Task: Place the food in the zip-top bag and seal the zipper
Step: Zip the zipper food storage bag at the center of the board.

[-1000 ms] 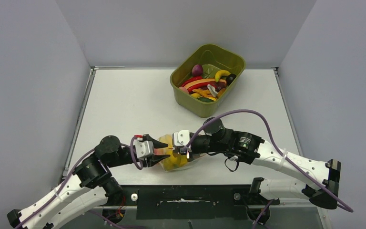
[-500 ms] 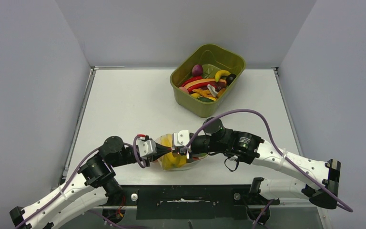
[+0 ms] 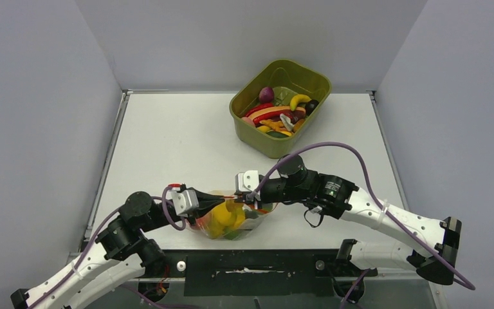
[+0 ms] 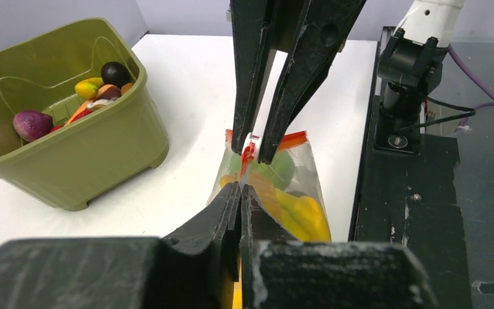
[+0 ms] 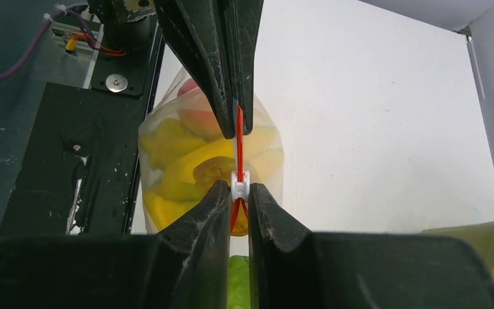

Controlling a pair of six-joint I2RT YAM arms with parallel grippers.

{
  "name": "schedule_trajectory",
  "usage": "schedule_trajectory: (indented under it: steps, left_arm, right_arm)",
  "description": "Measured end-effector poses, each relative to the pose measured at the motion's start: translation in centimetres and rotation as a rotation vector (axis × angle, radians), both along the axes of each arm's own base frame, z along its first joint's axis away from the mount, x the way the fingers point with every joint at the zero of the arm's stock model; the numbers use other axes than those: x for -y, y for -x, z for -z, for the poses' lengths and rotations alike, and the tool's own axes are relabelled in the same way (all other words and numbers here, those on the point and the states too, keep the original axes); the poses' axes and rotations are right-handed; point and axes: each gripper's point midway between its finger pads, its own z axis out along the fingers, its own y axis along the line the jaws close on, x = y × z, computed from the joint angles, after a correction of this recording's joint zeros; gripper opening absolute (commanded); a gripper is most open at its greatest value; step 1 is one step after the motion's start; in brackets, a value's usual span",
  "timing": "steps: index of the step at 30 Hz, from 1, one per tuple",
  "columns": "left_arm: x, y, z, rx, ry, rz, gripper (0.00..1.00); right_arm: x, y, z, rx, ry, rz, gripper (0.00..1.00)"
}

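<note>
Closest to the arm bases, right at the near edge of the counter, there's one clear bag with both claws on its top edge. The left claw is pinched tight on the one orange-red zipper strip. The right claw faces it tip to tip and is squeezed narrow around the one little white slider riding on that strip. So that's two claws, one bag, one zipper, one slider, all bunched together.

Inside the bag is a pile of toy food. It's mostly yellow pieces, plus at least one green one and something peachy-red. They overlap too much for me to get an exact count.

Farther back on the right sits one olive-green tub, well apart from the bag. It has more toy food in it: one purple piece, one yellow banana, one dark round thing and a jumble of red and orange bits I can't count.
</note>
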Motion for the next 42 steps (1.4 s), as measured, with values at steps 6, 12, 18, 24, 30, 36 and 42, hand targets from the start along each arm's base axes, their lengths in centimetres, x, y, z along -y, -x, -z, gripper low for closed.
schedule_trajectory:
  steps: [6, 12, 18, 24, 30, 36, 42]
  left_arm:
    - [-0.4, -0.2, -0.4, 0.000, 0.015, -0.030, 0.00]
    - [-0.9, -0.4, -0.5, 0.004, 0.021, -0.058, 0.00]
    - [-1.5, -0.5, -0.5, 0.006, 0.024, -0.085, 0.00]
    - [-2.2, -0.5, -0.5, 0.007, 0.025, -0.106, 0.00]
    - [-2.4, -0.6, 0.2, -0.005, 0.000, -0.121, 0.00]
    - [-2.2, -0.9, 0.7, 0.003, -0.030, -0.121, 0.47]
    - [-1.2, -1.3, 0.0, 0.003, -0.066, -0.090, 0.53]
  right_arm:
    - [0.5, -0.3, 0.6, -0.017, 0.017, 0.010, 0.00]
    - [0.9, -0.5, 1.3, -0.029, 0.034, 0.019, 0.00]
    - [1.6, -1.1, 1.6, -0.040, 0.049, 0.044, 0.00]
    - [2.5, -1.0, 1.7, -0.040, 0.068, 0.051, 0.00]
    - [3.4, -1.1, 2.3, -0.049, 0.106, 0.062, 0.00]
    - [4.3, -0.8, 2.2, -0.082, 0.159, 0.069, 0.00]
    - [4.1, -0.5, 1.6, -0.119, 0.241, 0.055, 0.00]
